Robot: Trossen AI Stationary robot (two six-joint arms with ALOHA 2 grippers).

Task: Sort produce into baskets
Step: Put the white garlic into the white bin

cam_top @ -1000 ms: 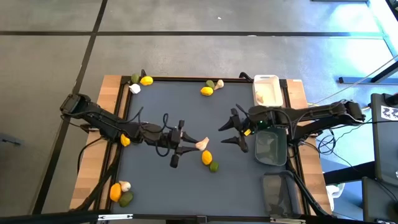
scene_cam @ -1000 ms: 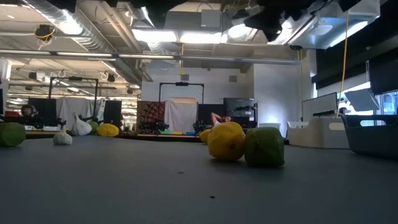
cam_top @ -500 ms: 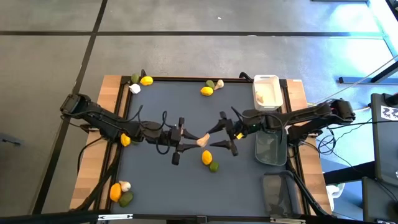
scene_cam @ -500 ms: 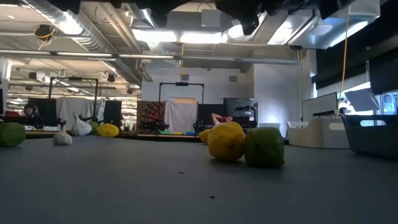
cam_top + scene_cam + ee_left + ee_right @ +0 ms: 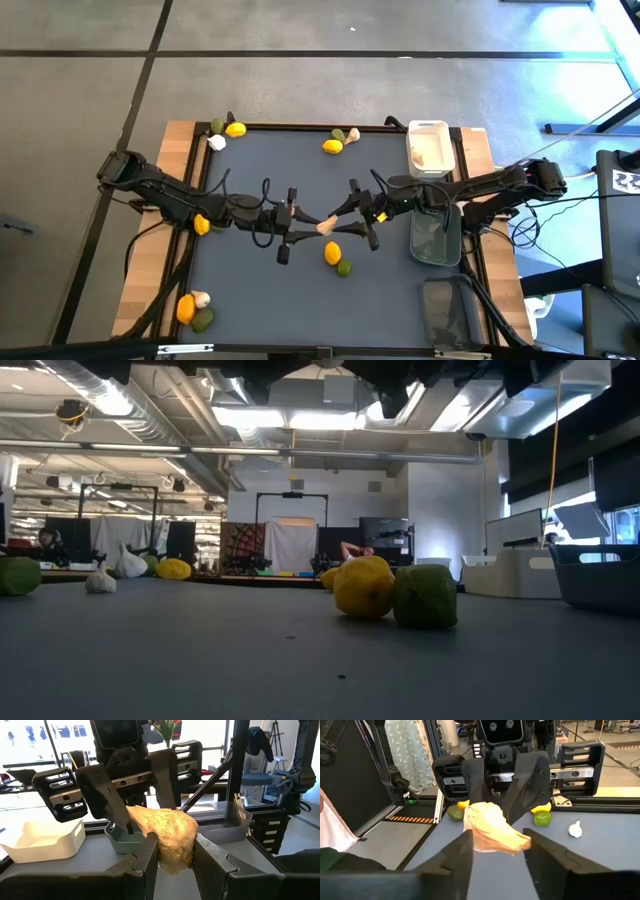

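A pale garlic bulb (image 5: 325, 227) hangs above the table's middle, between both arms. My left gripper (image 5: 316, 228) comes level from the table's left and is shut on its round body. My right gripper (image 5: 350, 222) comes level from the right and is closing on its tapered end. Below them a lemon (image 5: 332, 254) and a lime (image 5: 344, 268) rest on the dark mat. The white basket (image 5: 430, 145), the dark grey-green basket (image 5: 437, 238) and the translucent grey basket (image 5: 450, 305) stand along the right edge. My left gripper pinches the bulb's round body (image 5: 172, 851) between its two fingers, coming level from the table's left. The bulb is lifted clear of the mat, its tapered end pointing toward the right arm. My right gripper has the bulb's tapered end (image 5: 516, 840) between its two fingers (image 5: 462, 851), coming level from the table's right, opposite the left gripper. In the left wrist view one finger (image 5: 112, 807) lies against the stem tip.
More produce lies at the far edge (image 5: 333, 146), the far-left corner (image 5: 235, 129) and the near-left corner (image 5: 187, 308). A lemon (image 5: 201, 226) sits beside the left arm. The white basket holds a pale piece.
My right gripper has moved toward the table's left, up to the garlic bulb held by the left gripper, and its fingers now stand on both sides of the bulb's tapered end. The left gripper and the bulb have stayed in place.
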